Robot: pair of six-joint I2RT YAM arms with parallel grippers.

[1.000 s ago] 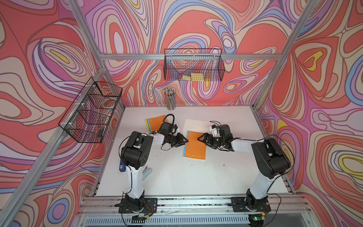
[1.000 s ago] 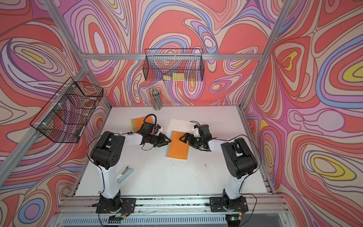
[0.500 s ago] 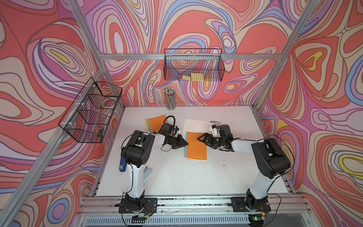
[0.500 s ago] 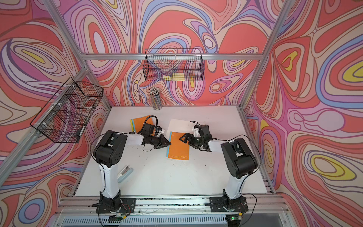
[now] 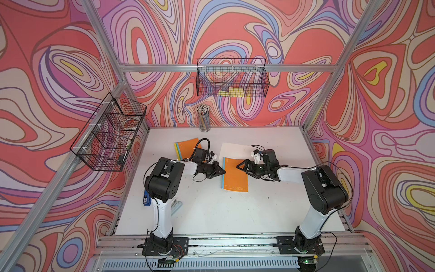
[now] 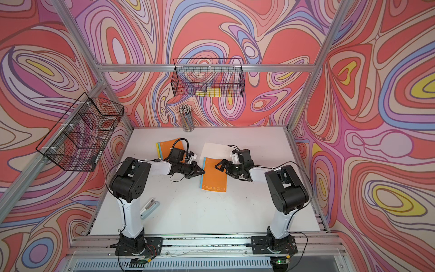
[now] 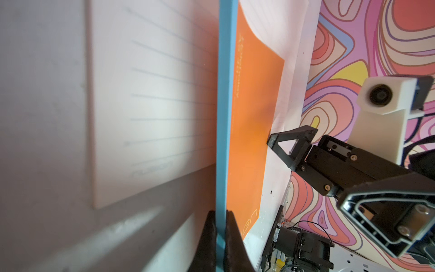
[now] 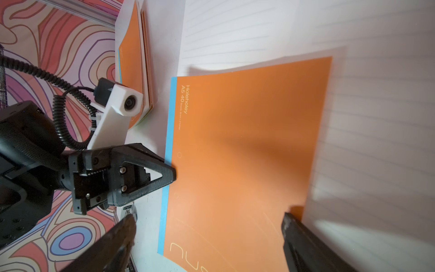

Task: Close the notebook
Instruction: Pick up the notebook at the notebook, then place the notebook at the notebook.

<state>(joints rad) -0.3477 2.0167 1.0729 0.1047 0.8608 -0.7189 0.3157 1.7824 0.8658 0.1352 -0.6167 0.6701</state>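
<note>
Closing isn't nearly complete, with lined pages still open beneath: the orange notebook lies mid-frame on the table, left pincer clenched on its blue spine edge, right pincer released over the cover; next, likely carrying it off those pages to the back left.

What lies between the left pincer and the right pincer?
The orange notebook lies there: the left pincer is shut on its blue edge, and the right pincer stands open above its cover. Both top views show this.
</note>
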